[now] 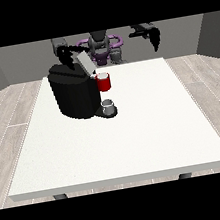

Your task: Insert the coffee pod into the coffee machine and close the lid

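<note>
Hovering just behind the coffee machine point(74, 95), the robot hand at the view's left point(65, 57) sits close above the machine's rear top edge, and I cannot tell how it is set, open or closed. Beside that robot hand, the machine's lid point(85, 63) is raised, a pale grey flap tilted up and back over the top of the machine. Out from there, the red pod holder point(104, 82) juts from the machine's front face, on the side away from that robot hand; whether the coffee pod sits inside it is too small to make out. Below the holder, a small grey cup point(108, 104) rests on the machine's dark base plate. Well off to the far side of the machine, the robot hand at the view's right point(155, 38) hangs in the air, fingers pointing downward and looking relaxed, holding nothing. Under it all, the white counter point(138, 143) carries the machine toward its back-left part.
</note>
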`<control>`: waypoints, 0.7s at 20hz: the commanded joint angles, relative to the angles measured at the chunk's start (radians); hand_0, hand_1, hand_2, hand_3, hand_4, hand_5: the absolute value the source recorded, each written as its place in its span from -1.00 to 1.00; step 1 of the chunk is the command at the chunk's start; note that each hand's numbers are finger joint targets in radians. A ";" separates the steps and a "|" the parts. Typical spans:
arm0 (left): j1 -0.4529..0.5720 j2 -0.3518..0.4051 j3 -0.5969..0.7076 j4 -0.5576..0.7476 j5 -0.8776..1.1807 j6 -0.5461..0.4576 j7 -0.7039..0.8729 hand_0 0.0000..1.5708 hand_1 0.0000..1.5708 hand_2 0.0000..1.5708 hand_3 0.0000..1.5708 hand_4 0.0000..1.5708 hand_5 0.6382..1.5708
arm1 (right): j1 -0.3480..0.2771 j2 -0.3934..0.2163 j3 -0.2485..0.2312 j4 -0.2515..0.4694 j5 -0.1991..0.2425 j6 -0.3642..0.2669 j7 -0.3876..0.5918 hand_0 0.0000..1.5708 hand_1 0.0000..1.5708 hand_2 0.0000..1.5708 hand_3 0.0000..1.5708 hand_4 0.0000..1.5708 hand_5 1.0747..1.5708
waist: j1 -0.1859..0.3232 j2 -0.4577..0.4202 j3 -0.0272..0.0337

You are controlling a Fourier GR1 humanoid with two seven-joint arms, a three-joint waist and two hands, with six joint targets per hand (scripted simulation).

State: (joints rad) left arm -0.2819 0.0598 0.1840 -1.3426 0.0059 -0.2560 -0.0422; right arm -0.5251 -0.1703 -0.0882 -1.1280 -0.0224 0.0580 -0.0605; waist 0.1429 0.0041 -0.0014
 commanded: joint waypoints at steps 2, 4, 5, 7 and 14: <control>0.034 0.004 -0.007 -0.027 -0.009 0.042 -0.049 -1.00 -1.00 -1.00 -1.00 -1.00 1.00 | -0.050 0.000 0.000 0.054 0.008 0.025 -0.014 -1.00 -1.00 -1.00 -1.00 -1.00 1.00 | -0.019 0.036 0.0015; -0.030 0.042 0.020 -0.063 0.055 0.000 0.035 -1.00 -1.00 -1.00 -1.00 -1.00 1.00 | -0.092 0.004 -0.018 0.085 0.026 -0.027 -0.024 -1.00 -1.00 -1.00 -1.00 -1.00 1.00 | 0.013 0.053 0.0016; 0.030 0.015 -0.011 -0.052 0.027 0.017 -0.002 -1.00 -1.00 -1.00 -1.00 -1.00 1.00 | -0.095 0.020 -0.008 0.081 0.020 -0.021 -0.004 -1.00 -1.00 -1.00 -1.00 -1.00 1.00 | 0.000 0.041 0.0015; 0.000 0.046 0.026 -0.027 0.050 0.013 -0.029 -1.00 -1.00 -1.00 -1.00 -1.00 1.00 | -0.127 -0.020 -0.011 0.083 0.023 0.020 0.011 -1.00 -1.00 -1.00 -1.00 -1.00 1.00 | -0.020 0.062 0.0014; 0.026 0.045 0.004 0.004 0.000 0.052 -0.100 -1.00 -1.00 -1.00 -1.00 -1.00 1.00 | -0.161 0.059 0.039 0.082 0.062 -0.031 0.014 -1.00 -1.00 -1.00 -1.00 -1.00 1.00 | -0.027 0.078 0.0012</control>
State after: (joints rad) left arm -0.2611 0.0901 0.1762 -1.3763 0.0154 -0.2108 -0.0728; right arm -0.6514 -0.1445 -0.0799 -1.0580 0.0175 0.0394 -0.0732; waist 0.1237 0.0547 -0.0026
